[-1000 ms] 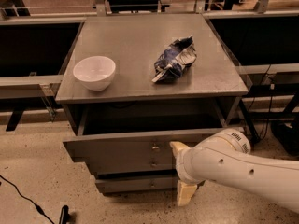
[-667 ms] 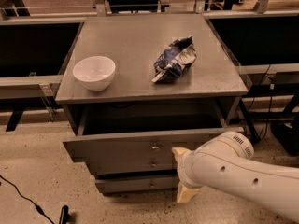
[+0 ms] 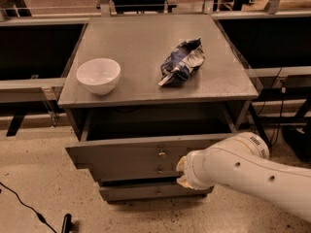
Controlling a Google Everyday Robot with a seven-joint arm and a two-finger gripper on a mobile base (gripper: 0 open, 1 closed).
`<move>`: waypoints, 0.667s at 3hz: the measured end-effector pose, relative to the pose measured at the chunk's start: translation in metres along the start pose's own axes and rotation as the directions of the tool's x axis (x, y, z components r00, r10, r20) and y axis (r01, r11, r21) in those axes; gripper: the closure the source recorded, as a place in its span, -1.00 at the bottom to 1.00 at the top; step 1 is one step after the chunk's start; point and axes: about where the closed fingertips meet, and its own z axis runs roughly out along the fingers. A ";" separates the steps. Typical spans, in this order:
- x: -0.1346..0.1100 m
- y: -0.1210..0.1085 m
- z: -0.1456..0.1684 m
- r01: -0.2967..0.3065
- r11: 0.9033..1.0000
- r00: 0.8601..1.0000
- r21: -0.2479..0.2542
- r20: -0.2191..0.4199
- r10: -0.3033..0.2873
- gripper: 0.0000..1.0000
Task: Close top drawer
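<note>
End effector [image 3: 183, 173] at top drawer [image 3: 116, 159] front

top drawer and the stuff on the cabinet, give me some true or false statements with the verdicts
1. The top drawer is pulled out. True.
2. The white bowl sits inside the drawer. False: it stands on the cabinet top.
3. The gripper is at the drawer's front, to the right of its knob in the camera view. True.
4. The crumpled bag lies left of the bowl. False: it lies to the bowl's right in the camera view.
</note>
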 end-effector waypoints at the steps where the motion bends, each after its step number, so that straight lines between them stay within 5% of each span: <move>1: 0.007 -0.021 0.012 0.007 1.000 1.000 0.009 -0.002 -0.007 0.71; 2: 0.018 -0.041 0.029 0.000 1.000 1.000 0.025 -0.014 0.001 1.00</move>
